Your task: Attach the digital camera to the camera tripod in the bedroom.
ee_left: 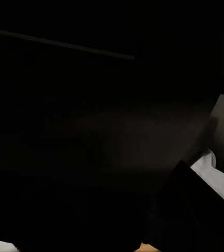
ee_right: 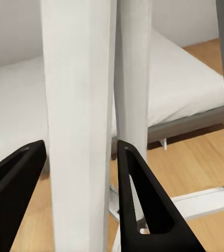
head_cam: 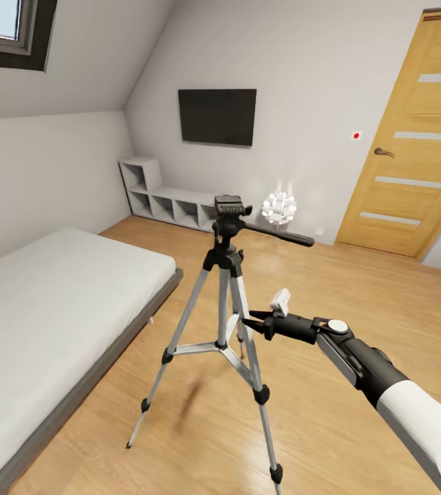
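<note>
Between the low grey bed (head_cam: 55, 302) on the left and the wooden door (head_cam: 413, 137) far right, the camera tripod (head_cam: 226, 302) stands on pale plank floor (head_cam: 358, 289), silver legs splayed, black head and pan handle on top. From the head view the right gripper (head_cam: 251, 322) reaches one leg; up close its tapered black fingers (ee_right: 143, 205) are spread around that smooth matte tube, not visibly pinching. Near-black, the left wrist view leaves the left claw's state untellable.
</note>
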